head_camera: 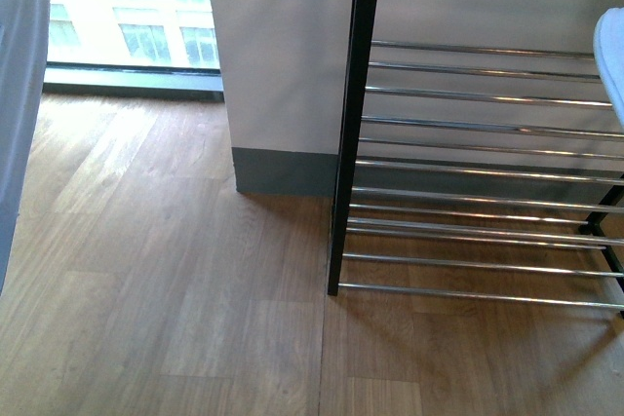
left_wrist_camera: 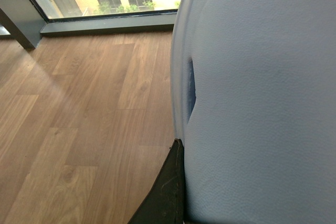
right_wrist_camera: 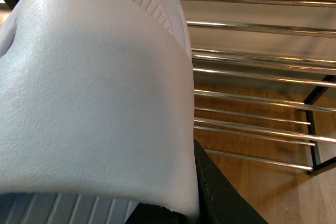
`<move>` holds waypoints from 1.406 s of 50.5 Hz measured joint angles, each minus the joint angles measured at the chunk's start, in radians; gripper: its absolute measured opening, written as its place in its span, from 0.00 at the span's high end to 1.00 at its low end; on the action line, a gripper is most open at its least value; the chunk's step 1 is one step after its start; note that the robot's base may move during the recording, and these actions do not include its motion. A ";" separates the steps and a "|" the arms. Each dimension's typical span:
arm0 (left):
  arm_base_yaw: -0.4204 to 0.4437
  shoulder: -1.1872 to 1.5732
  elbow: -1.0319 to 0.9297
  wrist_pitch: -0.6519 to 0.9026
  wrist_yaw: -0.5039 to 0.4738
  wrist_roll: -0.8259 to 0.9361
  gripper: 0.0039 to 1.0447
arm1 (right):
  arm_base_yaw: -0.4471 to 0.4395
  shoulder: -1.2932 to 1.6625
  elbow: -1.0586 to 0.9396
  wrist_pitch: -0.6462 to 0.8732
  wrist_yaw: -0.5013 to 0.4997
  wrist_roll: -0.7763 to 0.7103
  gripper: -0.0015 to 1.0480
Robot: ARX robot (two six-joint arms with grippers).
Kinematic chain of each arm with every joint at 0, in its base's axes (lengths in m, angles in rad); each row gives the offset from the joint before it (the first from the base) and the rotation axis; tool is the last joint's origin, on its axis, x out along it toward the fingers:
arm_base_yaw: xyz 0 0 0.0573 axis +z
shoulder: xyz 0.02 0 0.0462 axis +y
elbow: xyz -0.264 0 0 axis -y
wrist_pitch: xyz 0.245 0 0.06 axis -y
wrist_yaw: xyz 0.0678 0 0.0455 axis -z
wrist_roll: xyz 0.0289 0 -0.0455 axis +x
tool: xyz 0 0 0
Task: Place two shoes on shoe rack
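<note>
Left slide [left_wrist_camera: 262, 103]: pale blue pebbled rubber, cropped in every view, clamped off the floor [left_wrist_camera: 79, 129] by left fingers [left_wrist_camera: 165, 192], only one showing. Right slide [right_wrist_camera: 89, 93]: alike, ribbed, grasped by right fingers [right_wrist_camera: 215, 198], mostly hidden, just before the rack [head_camera: 468, 182]: black frame, chrome rods, far end cut off.

Left wrist view: left arm's matte black finger [left_wrist_camera: 167, 190] partly in frame, a flat wedge tapering to a point, surface faintly scratched and dusty. Right wrist view: right arm's matte black finger [right_wrist_camera: 218, 195], a broad angular slab, same dull finish, thin pale scuff lines along its edge
</note>
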 joint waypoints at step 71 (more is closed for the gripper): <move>0.000 0.000 -0.001 0.000 0.000 0.000 0.99 | 0.282 0.262 0.356 0.192 0.151 -0.343 0.99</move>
